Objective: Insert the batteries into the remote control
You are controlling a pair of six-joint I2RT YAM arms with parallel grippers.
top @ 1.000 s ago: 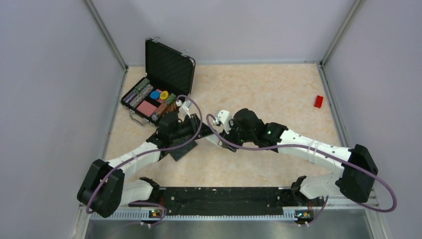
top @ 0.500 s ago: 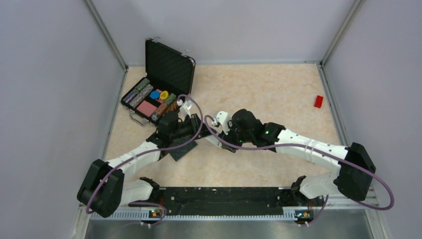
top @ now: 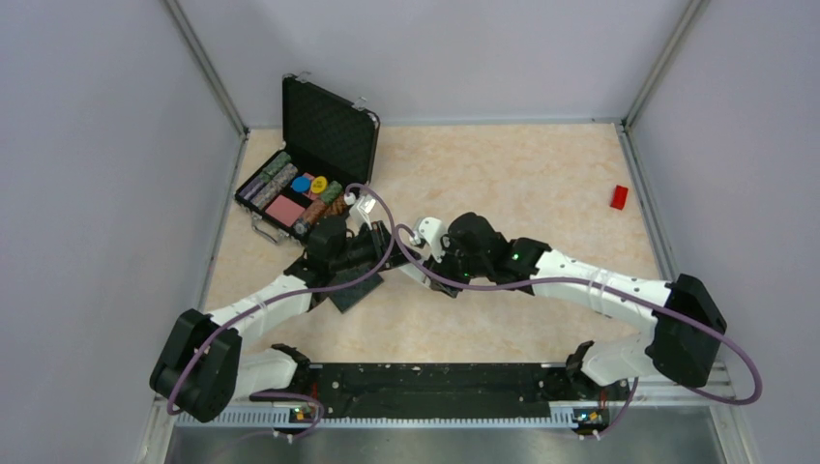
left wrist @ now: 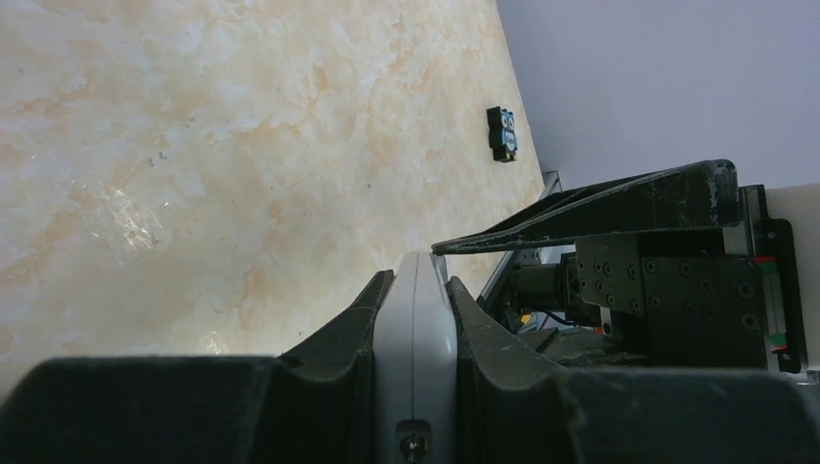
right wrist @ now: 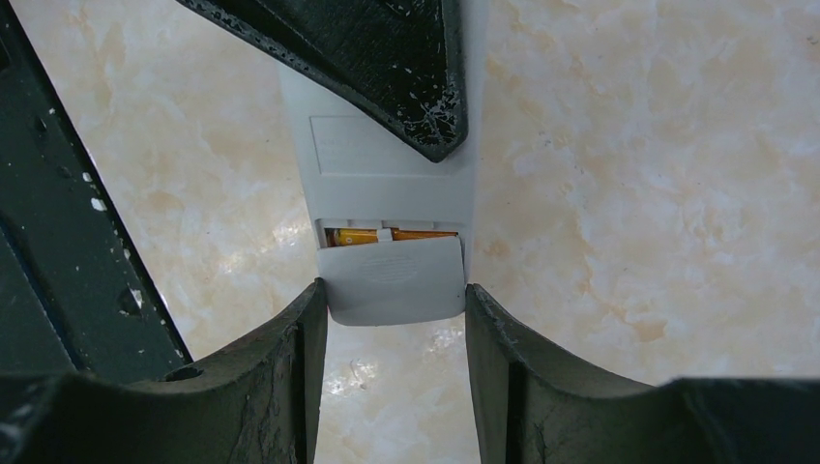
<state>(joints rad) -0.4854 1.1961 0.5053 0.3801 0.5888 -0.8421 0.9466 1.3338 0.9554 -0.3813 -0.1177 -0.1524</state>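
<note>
The remote (right wrist: 387,184) is held off the table (top: 522,184) just left of its middle, between the two arms. The left gripper (left wrist: 418,282) is clenched on its body, fingers pressed to both faces. The batteries (right wrist: 387,235) lie side by side in the slot, showing as an orange strip. The cover (right wrist: 392,280) hides the rest of the slot but is not pushed home.

The right gripper (right wrist: 394,293) straddles that cover, a finger on each side edge, and seems to be pinching it, though contact is hard to confirm in the wrist view. The remote's long axis runs straight away from the right gripper towards the left one, with the cover at the right gripper's end. Closing it probably means pushing along that axis while the left arm braces.

The marble-patterned top is smooth and bare beneath. A black pad (top: 348,290) lies just near and left, an open chip case (top: 324,135) far left, and a red block (top: 619,196) well off to the right.
</note>
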